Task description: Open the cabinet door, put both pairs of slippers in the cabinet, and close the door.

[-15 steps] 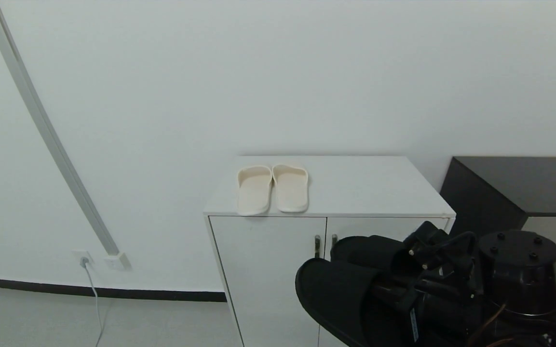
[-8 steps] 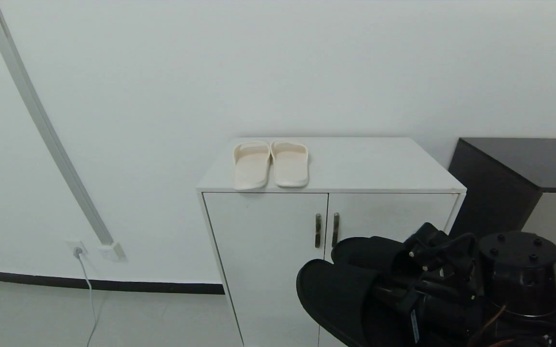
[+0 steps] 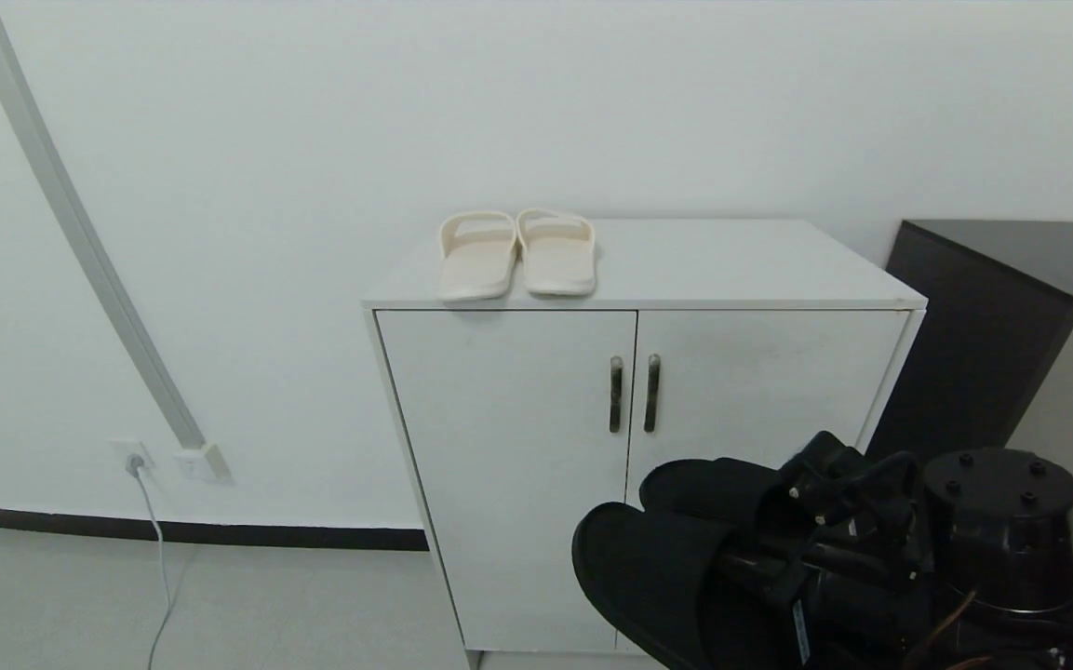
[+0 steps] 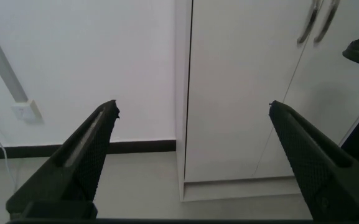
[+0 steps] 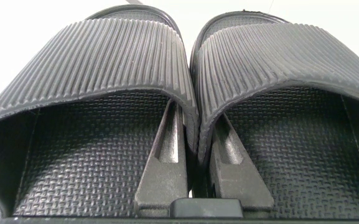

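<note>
My right gripper sits low in front of the cabinet, clamped on the black slippers, with one finger inside each, pinching the inner walls together. Left gripper spread wide, facing the cabinet's lower front. Doors shut. Cream slippers on the cabinet top, left side.

The head camera's view shifts: the white two-door cabinet and cream foam slippers appear higher in frame, with its dark door handles and base now exposed.
</note>
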You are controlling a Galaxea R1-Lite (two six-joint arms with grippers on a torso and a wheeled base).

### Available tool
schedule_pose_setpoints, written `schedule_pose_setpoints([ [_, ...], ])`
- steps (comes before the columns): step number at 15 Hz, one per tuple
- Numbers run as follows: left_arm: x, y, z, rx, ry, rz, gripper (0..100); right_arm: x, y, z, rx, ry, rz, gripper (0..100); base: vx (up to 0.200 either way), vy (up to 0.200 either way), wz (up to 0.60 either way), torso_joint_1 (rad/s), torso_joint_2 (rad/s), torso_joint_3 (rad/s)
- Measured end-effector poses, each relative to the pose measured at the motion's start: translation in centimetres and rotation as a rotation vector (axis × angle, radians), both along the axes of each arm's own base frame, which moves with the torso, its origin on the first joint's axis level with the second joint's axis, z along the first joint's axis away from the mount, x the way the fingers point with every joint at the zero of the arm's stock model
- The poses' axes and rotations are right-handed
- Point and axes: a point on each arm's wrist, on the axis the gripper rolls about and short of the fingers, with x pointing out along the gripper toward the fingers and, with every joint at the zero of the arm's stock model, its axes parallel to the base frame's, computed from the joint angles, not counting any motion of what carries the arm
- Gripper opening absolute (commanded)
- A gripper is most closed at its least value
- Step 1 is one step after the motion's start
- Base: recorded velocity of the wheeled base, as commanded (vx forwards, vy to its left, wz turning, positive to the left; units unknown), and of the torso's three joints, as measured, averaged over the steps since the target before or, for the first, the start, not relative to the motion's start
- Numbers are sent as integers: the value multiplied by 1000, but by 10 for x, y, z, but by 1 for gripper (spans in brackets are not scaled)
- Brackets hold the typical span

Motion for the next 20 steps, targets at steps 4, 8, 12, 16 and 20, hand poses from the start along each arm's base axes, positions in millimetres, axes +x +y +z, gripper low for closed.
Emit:
schedule_pose_setpoints([
  [4,0,0,0,0,0,0,100,-1,-1,-1,-15,-8,7,0,0,0,0,-126,469,332],
  [8,0,0,0,0,0,0,100,-2,-2,-3,-21,-4,8,0,0,0,0,-98,458,358],
  [12,0,0,0,8,1,-1,100,-2,-2,-4,-24,-1,8,0,0,0,0,-13,334,286],
  [16,0,0,0,8,0,-3,100,-2,-2,-4,-25,1,10,0,0,0,0,0,0,0],
  [20,0,0,0,9,2,-4,100,-2,-2,-5,-26,3,11,0,0,0,0,-11,65,68],
])
